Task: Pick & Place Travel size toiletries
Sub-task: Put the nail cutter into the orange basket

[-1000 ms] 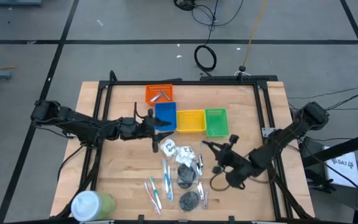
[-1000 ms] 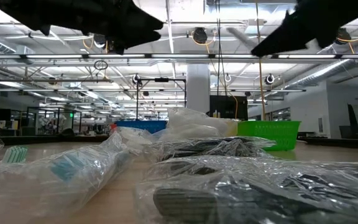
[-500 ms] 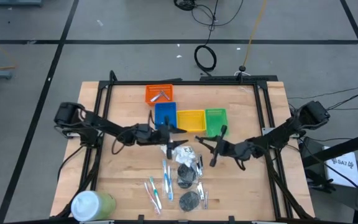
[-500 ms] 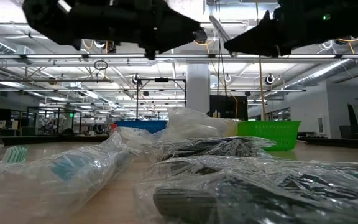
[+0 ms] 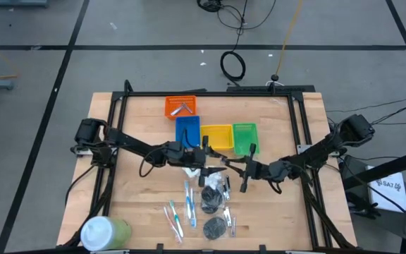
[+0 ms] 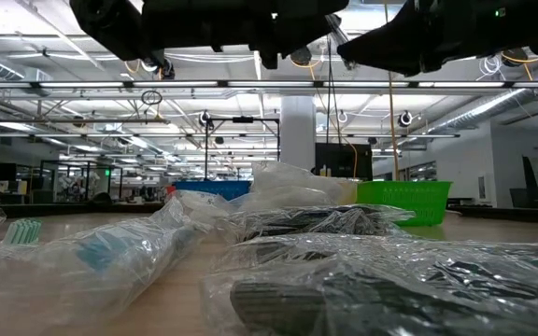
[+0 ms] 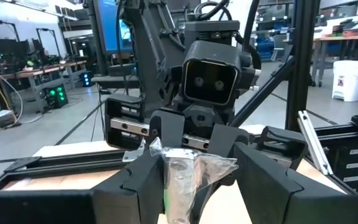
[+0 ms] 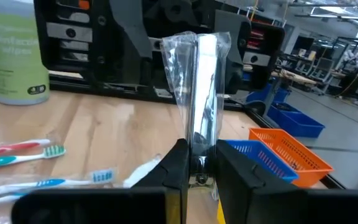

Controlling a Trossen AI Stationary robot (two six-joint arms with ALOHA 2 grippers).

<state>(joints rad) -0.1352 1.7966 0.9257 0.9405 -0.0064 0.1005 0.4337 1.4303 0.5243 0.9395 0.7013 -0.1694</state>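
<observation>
- Left claw point(image 5: 204, 156) mid-desk, partly open — grips a clear-wrapped packet point(image 7: 182, 180).
- Right claw point(image 5: 225, 164) at its 3 o'clock, nearly closed, pinching a wrapped silvery stick point(image 8: 199, 93).
- Toothbrushes point(image 5: 182, 212) and discs point(image 5: 215, 226) on desk point(image 5: 139, 120), 6 o'clock of the claws.

2 slim black jointed arms point(image 5: 129, 143), looped black cables, blocky black gripper fingers point(image 7: 138, 186).

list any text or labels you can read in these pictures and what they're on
Green canister: pale lettering on its label, too blurred to read for certain.
White bin in the room behind: a small red mark, unreadable.
White sheet beside the table: dark print, too small to read.
Packets in both grippers: no print visible.
</observation>
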